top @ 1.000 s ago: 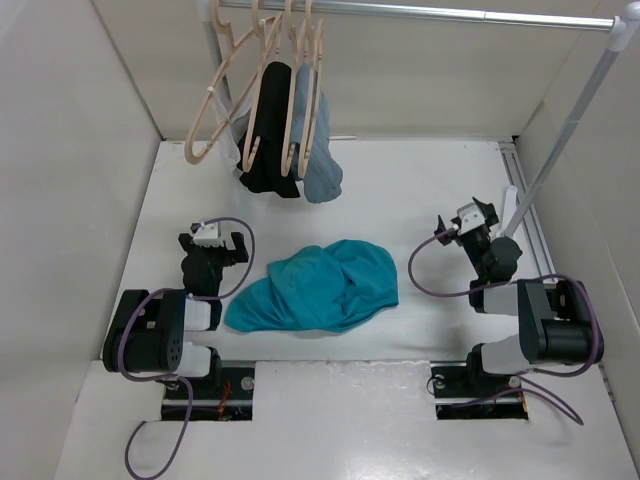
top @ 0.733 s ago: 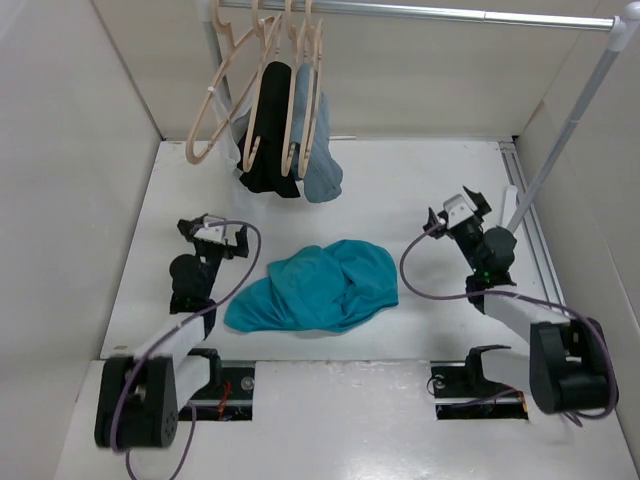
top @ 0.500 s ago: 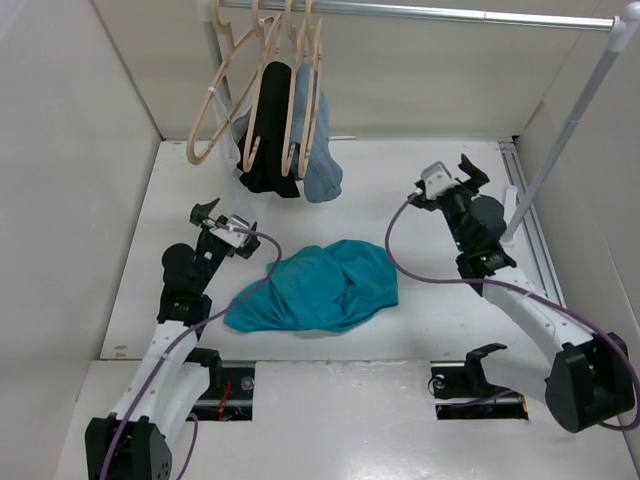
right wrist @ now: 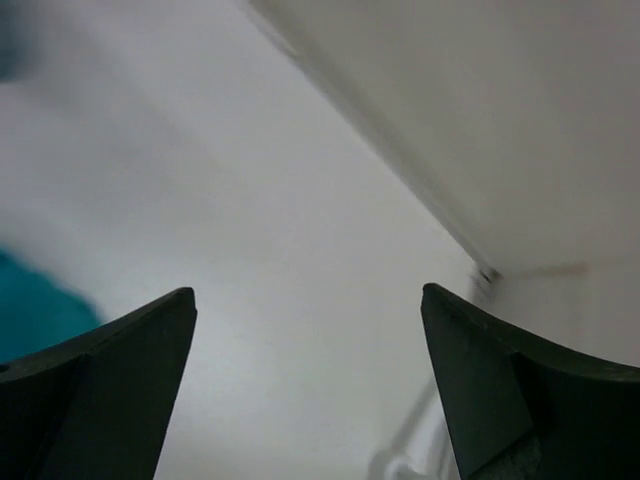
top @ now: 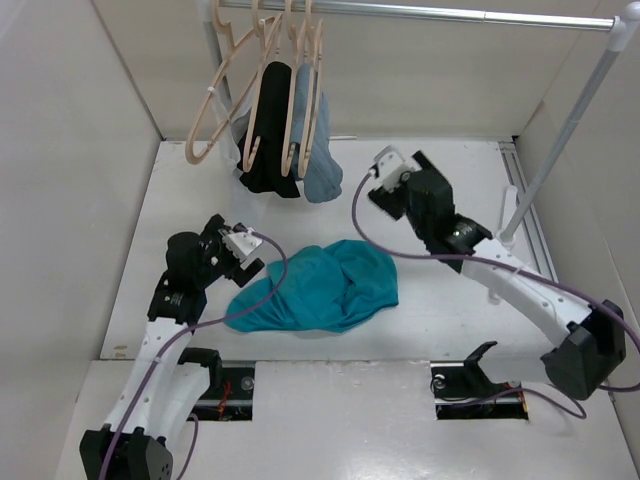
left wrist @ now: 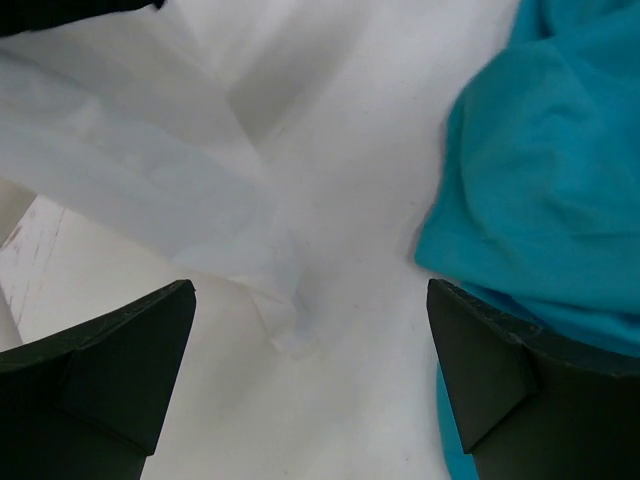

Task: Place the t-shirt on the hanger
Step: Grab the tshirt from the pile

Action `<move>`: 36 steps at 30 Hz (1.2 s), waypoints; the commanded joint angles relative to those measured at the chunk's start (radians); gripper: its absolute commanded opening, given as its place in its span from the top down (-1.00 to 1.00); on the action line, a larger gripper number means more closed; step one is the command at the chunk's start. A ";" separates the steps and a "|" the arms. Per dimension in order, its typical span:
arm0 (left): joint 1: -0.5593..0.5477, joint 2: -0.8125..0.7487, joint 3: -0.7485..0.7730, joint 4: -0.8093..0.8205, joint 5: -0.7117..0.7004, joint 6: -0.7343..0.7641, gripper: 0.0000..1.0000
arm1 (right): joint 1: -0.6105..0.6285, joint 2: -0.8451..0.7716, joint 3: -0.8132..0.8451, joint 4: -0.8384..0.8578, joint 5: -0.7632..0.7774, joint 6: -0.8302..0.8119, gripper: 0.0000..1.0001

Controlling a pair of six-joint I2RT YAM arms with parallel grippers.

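The teal t-shirt [top: 318,285] lies crumpled on the white table between the arms. Its left edge shows in the left wrist view [left wrist: 545,180]. A blurred teal patch of it shows at the left of the right wrist view [right wrist: 30,310]. Several pale wooden hangers hang from the rail at the back left, and the leftmost hanger [top: 212,115] is bare. My left gripper [top: 248,260] is open and empty just left of the shirt's edge, with bare table between its fingers [left wrist: 100,370]. My right gripper [top: 382,195] is open and empty above the table behind the shirt.
A black garment [top: 265,135] and a pale blue-grey garment [top: 322,172] hang on other hangers. The metal rail [top: 420,12] runs across the top, and its slanted pole [top: 560,140] stands at the right. White walls enclose the table.
Both arms have unfolded from their rest pose. The left gripper moved right, to the shirt's left edge. The right gripper swung left and toward the back, above the table behind the shirt.
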 commanded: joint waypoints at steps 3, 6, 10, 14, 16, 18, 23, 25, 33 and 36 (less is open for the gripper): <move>-0.002 0.018 0.055 -0.349 0.239 0.329 -1.00 | 0.323 -0.075 -0.112 -0.224 -0.183 0.115 -0.99; -0.002 0.027 0.008 -0.479 0.243 0.564 -1.00 | 0.453 -0.085 -0.152 -0.224 -0.237 0.181 -0.99; -0.002 0.016 -0.056 -0.526 0.186 0.771 -1.00 | 0.569 -0.009 -0.168 -0.161 -0.301 0.215 -0.99; -0.002 0.005 -0.093 -0.504 0.177 0.810 -1.00 | 0.617 0.114 -0.098 -0.117 -0.386 0.267 -0.99; -0.002 -0.007 -0.093 -0.472 0.177 0.795 -1.00 | 0.649 0.174 -0.085 -0.092 -0.377 0.289 -0.99; -0.002 -0.033 -0.019 -0.359 0.122 0.558 -1.00 | 0.695 0.232 -0.071 -0.068 -0.331 0.319 -0.99; -0.002 -0.019 0.088 -0.304 -0.004 0.195 -1.00 | 0.705 0.342 -0.071 -0.046 -0.225 0.425 -0.71; -0.002 -0.005 0.062 -0.314 -0.004 0.166 -1.00 | 0.694 0.388 -0.042 -0.046 -0.214 0.445 -0.28; -0.011 0.152 0.040 -0.474 0.123 0.377 -1.00 | 0.630 0.271 -0.042 -0.085 -0.137 0.522 1.00; -0.063 0.209 0.040 -0.434 0.042 0.425 -1.00 | 0.515 0.176 -0.068 -0.126 -0.194 0.583 1.00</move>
